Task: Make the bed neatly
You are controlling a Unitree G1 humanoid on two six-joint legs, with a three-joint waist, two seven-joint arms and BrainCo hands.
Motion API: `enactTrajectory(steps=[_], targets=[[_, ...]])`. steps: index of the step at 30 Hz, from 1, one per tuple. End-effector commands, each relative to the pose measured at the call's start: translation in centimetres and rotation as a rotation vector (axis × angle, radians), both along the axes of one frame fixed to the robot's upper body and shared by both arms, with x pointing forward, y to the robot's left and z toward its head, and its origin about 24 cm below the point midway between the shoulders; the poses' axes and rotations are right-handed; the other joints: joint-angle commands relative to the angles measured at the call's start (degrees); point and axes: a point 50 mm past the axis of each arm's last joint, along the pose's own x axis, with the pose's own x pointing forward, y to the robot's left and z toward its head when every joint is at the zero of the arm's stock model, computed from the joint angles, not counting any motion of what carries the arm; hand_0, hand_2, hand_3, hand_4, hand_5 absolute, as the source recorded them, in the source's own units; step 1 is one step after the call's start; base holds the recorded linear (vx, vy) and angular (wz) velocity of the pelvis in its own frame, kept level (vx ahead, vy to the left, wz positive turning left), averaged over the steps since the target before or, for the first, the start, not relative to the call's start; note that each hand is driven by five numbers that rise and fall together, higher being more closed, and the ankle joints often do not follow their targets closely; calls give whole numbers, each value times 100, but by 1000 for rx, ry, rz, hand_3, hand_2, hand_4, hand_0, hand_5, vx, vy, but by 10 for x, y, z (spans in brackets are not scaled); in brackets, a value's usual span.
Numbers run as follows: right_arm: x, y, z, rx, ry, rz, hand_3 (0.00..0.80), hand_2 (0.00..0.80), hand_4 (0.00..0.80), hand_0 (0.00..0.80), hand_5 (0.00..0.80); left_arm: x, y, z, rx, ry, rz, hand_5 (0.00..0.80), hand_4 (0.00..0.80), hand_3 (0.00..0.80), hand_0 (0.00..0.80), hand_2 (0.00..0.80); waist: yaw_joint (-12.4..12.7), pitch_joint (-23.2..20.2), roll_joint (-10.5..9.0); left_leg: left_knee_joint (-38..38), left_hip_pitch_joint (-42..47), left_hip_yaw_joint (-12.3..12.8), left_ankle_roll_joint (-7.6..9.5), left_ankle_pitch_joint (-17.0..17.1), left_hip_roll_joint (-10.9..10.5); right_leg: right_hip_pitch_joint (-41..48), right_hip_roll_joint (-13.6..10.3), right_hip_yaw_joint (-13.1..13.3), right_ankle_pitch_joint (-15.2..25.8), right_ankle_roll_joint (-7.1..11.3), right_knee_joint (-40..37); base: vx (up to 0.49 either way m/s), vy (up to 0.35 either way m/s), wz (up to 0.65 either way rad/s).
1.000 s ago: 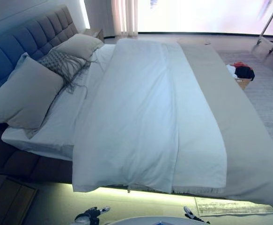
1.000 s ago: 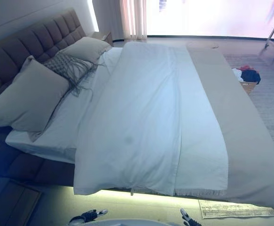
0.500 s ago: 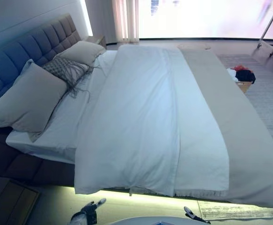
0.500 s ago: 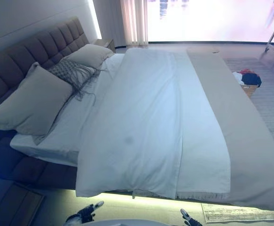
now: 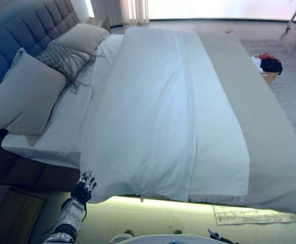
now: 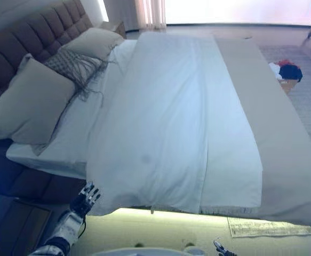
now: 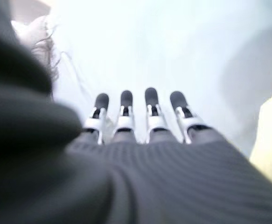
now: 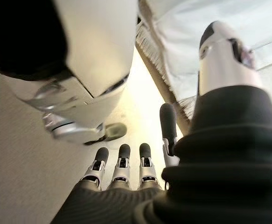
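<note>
A white duvet (image 5: pixel 153 101) lies along the middle of the bed, its near edge hanging over the bed's side. A beige cover (image 5: pixel 249 101) lies on the right half. Two cream pillows (image 5: pixel 23 94) (image 5: pixel 81 36) and a grey fringed cushion (image 5: pixel 61 58) rest by the tufted headboard (image 5: pixel 15 30). My left hand (image 5: pixel 83 187) is open with straight fingers, raised just below the duvet's near left corner; its fingers (image 7: pixel 126 100) point at the white cloth. My right hand (image 8: pixel 122 168) is open and is held well above the floor by the bed's side.
A basket of clothes (image 5: pixel 267 66) stands on the grey rug (image 5: pixel 295 96) beyond the bed's far right. A wooden nightstand (image 5: pixel 5 213) is at lower left. A small mat (image 5: pixel 254 216) lies on the floor under the bed's near edge.
My left hand has risen from the bottom edge up to the duvet's near left corner. The camera has tilted, so the whole scene has shifted.
</note>
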Motion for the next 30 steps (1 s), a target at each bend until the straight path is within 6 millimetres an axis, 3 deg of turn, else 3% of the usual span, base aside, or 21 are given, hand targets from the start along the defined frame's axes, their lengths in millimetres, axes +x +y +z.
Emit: enactTrajectory(steps=[1,12,20,24,30], targets=[[50,1,11,-2,-157,34,0,0,0,0,0,57,13,51,1,-256,67,0,0,0,0,0,-235,578,-232,479,-853,-306,-33,284,106,-879,-328,210,100,234,757,-394,82,-6],[113,-24,47,-64,-412,53,0,0,0,0,0,114,32,137,38,-503,41,0,0,0,0,0,-250,1372,-681,1383,-2559,-281,53,243,51,-2623,-254,511,193,257,1550,-210,34,-2],[146,-32,70,-68,-523,64,0,0,0,0,0,139,26,179,49,-607,35,0,0,0,0,0,-201,1675,-796,2000,-3282,-370,70,94,85,-3203,-240,468,58,234,2114,-121,4,6],[157,-37,80,-75,-560,69,0,0,0,0,0,143,33,199,84,-660,58,0,0,0,0,0,-193,1776,-848,2300,-3646,-420,70,44,121,-3513,-230,452,-10,180,2391,-132,43,3],[155,-57,90,-119,-590,22,0,0,0,0,0,148,53,240,155,-744,83,0,0,0,0,0,-203,1862,-884,2866,-4201,-526,106,-105,240,-4034,-262,482,-154,114,2977,-102,76,2]])
